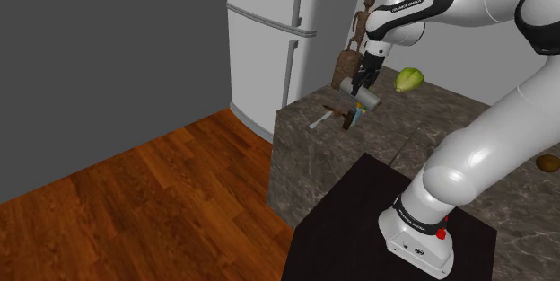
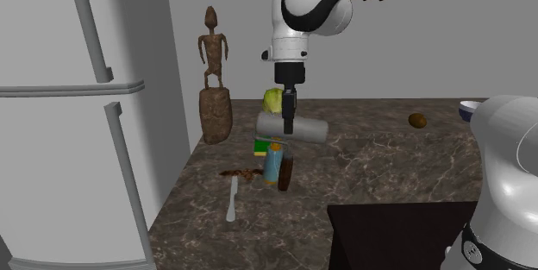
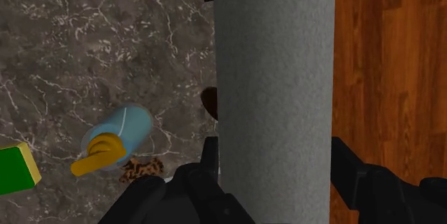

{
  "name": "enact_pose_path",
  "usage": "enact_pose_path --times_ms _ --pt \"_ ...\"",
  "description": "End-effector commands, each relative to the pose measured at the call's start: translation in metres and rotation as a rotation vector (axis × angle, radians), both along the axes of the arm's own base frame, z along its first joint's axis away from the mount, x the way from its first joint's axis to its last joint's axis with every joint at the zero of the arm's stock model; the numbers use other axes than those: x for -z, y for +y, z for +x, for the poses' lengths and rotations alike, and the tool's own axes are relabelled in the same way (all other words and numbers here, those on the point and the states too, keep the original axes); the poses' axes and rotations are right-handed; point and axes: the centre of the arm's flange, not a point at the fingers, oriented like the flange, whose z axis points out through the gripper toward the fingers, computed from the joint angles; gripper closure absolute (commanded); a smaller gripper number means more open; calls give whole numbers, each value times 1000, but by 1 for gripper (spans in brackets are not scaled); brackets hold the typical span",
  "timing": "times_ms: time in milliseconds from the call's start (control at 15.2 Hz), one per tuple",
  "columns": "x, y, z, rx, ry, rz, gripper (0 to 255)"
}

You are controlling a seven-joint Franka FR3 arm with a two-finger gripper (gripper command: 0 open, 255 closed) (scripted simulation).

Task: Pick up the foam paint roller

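The foam paint roller is a thick grey cylinder. It hangs level above the dark marble counter, clasped near its middle by my black gripper, which comes straight down on it. In the shoulder view the roller sits under the gripper near the counter's far corner. In the wrist view the roller stands between the fingers, which press on its two sides; the gripper is shut on it.
Under the roller stand a blue bottle with an orange tip, a green block and a dark disc. A pale-handled tool lies near the counter's edge. A wooden figure, a green fruit, the fridge and the wood floor lie around.
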Motion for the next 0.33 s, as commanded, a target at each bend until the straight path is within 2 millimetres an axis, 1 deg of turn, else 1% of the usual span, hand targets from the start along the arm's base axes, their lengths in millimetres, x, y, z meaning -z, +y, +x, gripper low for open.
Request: enact_pose_path --times_ms 0,132,264 --pt "-11 0 0 0 0 0 255" --pt "-22 0 0 0 0 0 255" --pt "-23 0 0 0 0 0 255"
